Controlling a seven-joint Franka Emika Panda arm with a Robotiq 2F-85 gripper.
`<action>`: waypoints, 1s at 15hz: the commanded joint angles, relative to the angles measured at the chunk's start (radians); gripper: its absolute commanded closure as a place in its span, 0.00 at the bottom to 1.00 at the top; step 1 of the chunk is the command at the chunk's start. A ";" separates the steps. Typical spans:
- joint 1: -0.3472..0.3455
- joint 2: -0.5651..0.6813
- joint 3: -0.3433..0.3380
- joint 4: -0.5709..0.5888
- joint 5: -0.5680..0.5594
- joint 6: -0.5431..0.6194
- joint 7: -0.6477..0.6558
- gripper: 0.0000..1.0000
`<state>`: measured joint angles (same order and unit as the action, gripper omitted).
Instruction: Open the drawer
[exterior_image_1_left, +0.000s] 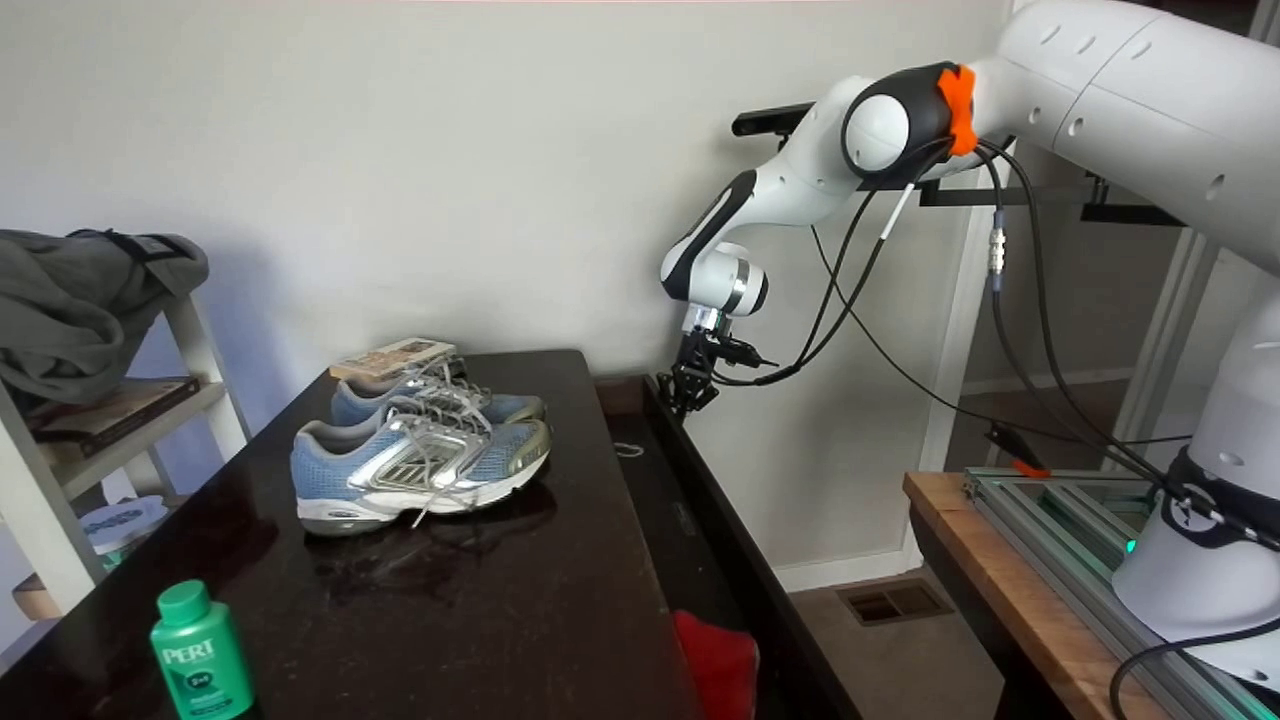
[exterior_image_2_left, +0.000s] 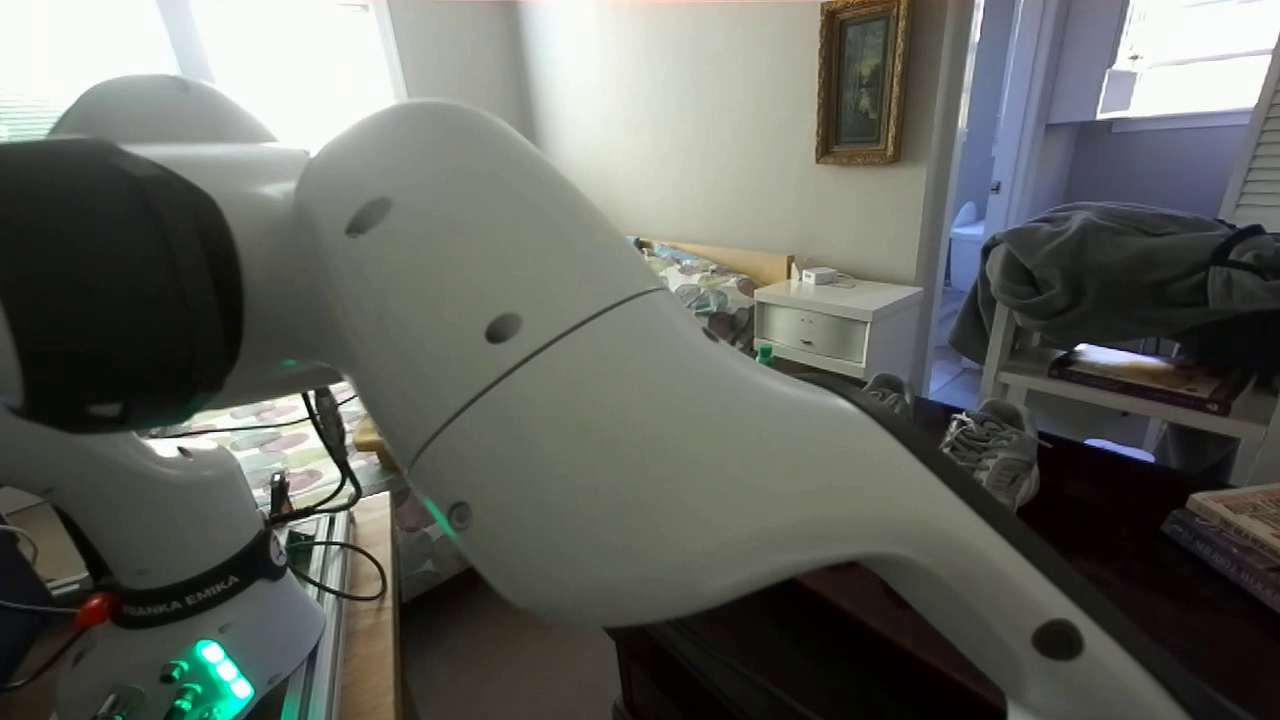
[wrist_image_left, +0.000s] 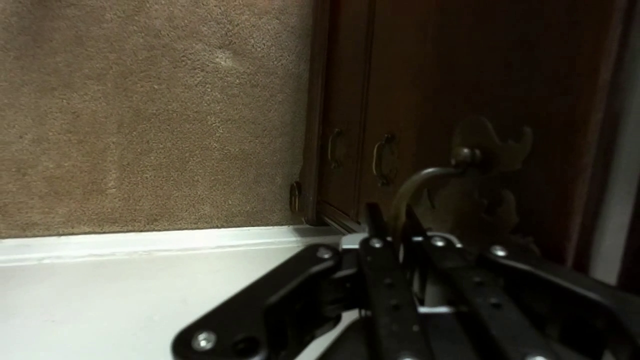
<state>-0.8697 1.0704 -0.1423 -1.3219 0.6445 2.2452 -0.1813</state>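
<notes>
The drawer (exterior_image_1_left: 742, 545) stands pulled out along the side of the dark cabinet, with a long gap between its front panel and the glossy top (exterior_image_1_left: 560, 620) in an exterior view. A red cloth (exterior_image_1_left: 718, 665) and a small white loop lie inside it. At the far end of that panel, close to the wall, is my gripper (exterior_image_1_left: 688, 395). In the wrist view a curved brass handle (wrist_image_left: 425, 175) hangs from an ornate plate on the dark drawer front, and my gripper (wrist_image_left: 392, 214) is shut on its bend. The arm covers much of the cabinet in an exterior view.
A pair of blue-grey shoes (exterior_image_1_left: 430, 460), books (exterior_image_1_left: 392, 358) and a green bottle (exterior_image_1_left: 203, 655) stand on the cabinet top. The wall (exterior_image_1_left: 830, 470) is close beside the gripper. Lower drawer handles (wrist_image_left: 382, 160) show below. A wooden table (exterior_image_1_left: 1010, 590) bears the robot base.
</notes>
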 joint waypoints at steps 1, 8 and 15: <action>-0.010 0.010 -0.052 -0.063 -0.104 0.036 0.016 0.98; -0.021 0.033 -0.045 -0.037 -0.096 0.104 -0.022 0.98; -0.052 0.054 -0.018 -0.010 -0.076 0.140 -0.079 0.98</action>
<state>-0.8809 1.0666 -0.1261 -1.3329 0.6439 2.2691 -0.1956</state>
